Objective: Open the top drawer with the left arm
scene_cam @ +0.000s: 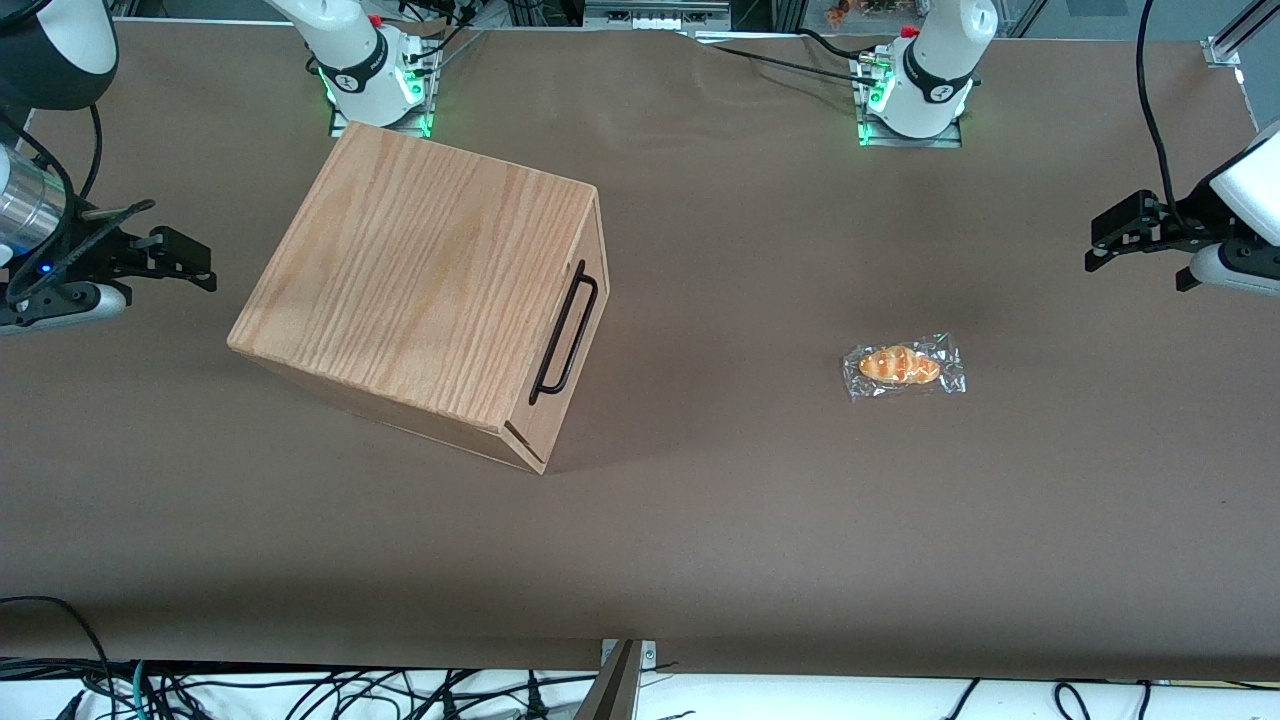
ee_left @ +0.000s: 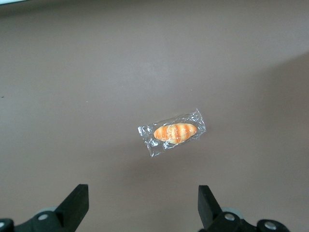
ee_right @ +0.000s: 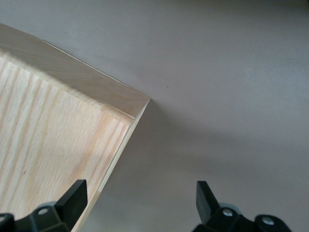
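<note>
One wooden drawer cabinet stands on the brown table, and its front carries one black bar handle on the single visible top drawer. One bread roll in clear wrap lies on the tabletop, apart from the cabinet. One working left arm ends in one gripper, which hangs above the table near the roll with its two fingers spread wide apart.
</note>
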You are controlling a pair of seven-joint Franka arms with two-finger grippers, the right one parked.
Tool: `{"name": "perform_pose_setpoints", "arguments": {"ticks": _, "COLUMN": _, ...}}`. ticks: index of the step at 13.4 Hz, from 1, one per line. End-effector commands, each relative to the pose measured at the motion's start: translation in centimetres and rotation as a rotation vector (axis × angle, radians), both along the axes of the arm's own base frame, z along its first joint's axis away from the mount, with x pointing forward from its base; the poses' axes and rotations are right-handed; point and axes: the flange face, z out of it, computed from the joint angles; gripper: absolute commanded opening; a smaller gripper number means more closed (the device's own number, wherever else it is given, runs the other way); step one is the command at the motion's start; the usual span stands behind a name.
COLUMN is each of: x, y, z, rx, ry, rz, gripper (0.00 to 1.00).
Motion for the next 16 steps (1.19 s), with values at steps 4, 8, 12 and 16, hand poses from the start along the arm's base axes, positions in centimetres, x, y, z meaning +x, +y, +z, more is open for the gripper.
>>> {"name": "perform_pose_setpoints", "arguments": {"ticks": 4, "x": -0.1, "y": 0.0, "z": 0.1, "rx": -0.011, "ry": -0.003, "rz": 0.003, "gripper": 1.00}}
{"name": "perform_pose_setpoints", "arguments": {"ticks": 8, "x": -0.6, "y": -0.8, "z": -0.4, "rx": -0.010, "ry": 0.041, "rz": -0.005, "gripper": 1.00}}
{"name": "perform_pose_setpoints", "arguments": {"ticks": 12, "x": 0.5, "y": -4.1, "z": -4.5, "rx": -0.055, "ry": 0.162, "rz": 0.012, "gripper": 1.00}}
{"name": "perform_pose_setpoints", "arguments": {"ticks": 16, "x": 1.5, "y": -14.6, "z": -10.3, "rx": -0.209, "ry": 0.285, "rz": -0.115, "gripper": 1.00}}
